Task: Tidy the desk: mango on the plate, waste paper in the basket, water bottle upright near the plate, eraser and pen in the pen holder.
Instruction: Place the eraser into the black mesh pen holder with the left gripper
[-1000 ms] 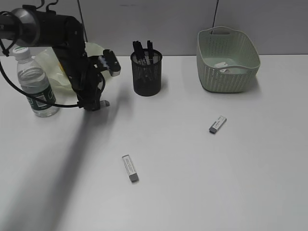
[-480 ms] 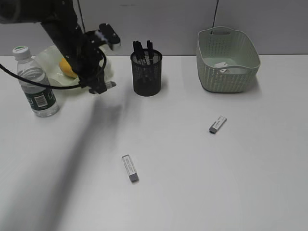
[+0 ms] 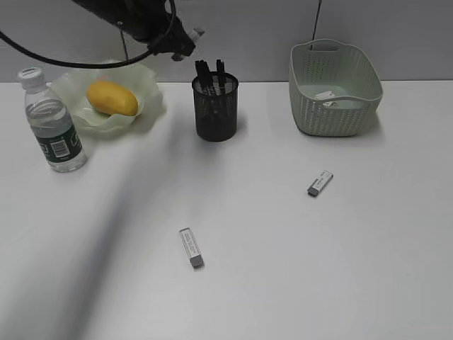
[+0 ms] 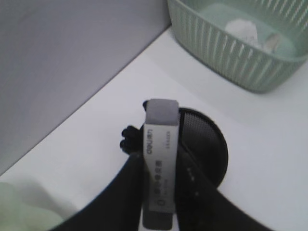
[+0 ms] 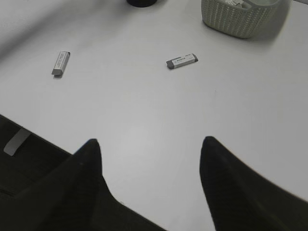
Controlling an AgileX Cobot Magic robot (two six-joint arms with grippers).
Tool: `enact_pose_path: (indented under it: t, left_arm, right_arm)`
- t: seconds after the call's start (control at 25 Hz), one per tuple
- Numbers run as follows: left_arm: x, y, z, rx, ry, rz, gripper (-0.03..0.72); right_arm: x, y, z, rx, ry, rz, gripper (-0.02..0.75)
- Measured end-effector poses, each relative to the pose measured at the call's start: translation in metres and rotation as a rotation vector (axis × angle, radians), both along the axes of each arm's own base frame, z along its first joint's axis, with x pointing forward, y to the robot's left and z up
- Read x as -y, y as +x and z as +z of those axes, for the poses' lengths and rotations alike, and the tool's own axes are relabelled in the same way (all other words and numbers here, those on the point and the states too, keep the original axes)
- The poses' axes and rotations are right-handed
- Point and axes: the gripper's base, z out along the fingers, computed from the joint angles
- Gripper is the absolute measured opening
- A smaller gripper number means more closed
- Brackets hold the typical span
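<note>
My left gripper (image 3: 185,39) is raised at the top of the exterior view, just left of and above the black mesh pen holder (image 3: 215,108). In the left wrist view it (image 4: 161,161) is shut on a grey-white eraser (image 4: 160,144), with the pen holder (image 4: 204,144) below. Two more erasers (image 3: 191,248) (image 3: 320,183) lie on the desk. The mango (image 3: 112,98) lies on the green plate (image 3: 145,79). The water bottle (image 3: 53,127) stands upright beside it. Waste paper (image 3: 329,98) lies in the basket (image 3: 334,117). My right gripper (image 5: 150,143) is open and empty over the desk's front.
Dark pens (image 3: 205,74) stick out of the pen holder. The right wrist view shows both loose erasers (image 5: 60,63) (image 5: 182,61) ahead of the gripper and the basket (image 5: 236,21) at the far right. A grey wall runs behind the desk.
My left arm has lifted from beside the bottle and plate and swung up and right toward the pen holder, eraser in its jaws. The mango on the plate is now uncovered.
</note>
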Motion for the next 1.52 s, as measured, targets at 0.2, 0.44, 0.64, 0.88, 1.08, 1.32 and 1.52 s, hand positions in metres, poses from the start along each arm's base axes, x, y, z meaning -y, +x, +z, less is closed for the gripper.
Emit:
enact_pose_path:
  t: [0.2,0.44,0.64,0.88,1.08,1.32,1.52]
  left_arm:
    - [0.012,0.011,-0.017,-0.012,-0.143,0.083,0.155]
    - [0.033,0.014,-0.041,-0.006,-0.156,0.102,0.155]
    - [0.037,0.016,-0.05,-0.01,-0.161,0.113,0.155]
    - [0.037,0.016,-0.052,-0.013,-0.159,0.115,0.171]
    - [0.037,0.016,-0.053,-0.02,-0.158,0.11,0.283]
    - [0.037,0.011,-0.041,-0.023,-0.164,0.089,0.306]
    - [0.035,-0.006,-0.001,-0.02,-0.174,0.022,0.306]
  right_arm:
    - [0.0,0.0,0.0,-0.001,0.002,-0.001,0.51]
    - [0.0,0.0,0.0,-0.001,0.002,-0.003,0.51]
    - [0.0,0.0,0.0,-0.001,0.003,-0.006,0.51]
    - [0.0,0.0,0.0,-0.001,0.002,-0.008,0.51]
    - [0.001,0.0,0.0,-0.001,0.002,-0.009,0.51]
    - [0.001,0.0,0.0,0.0,0.002,-0.01,0.51]
    - [0.001,0.0,0.0,-0.001,0.003,-0.012,0.51]
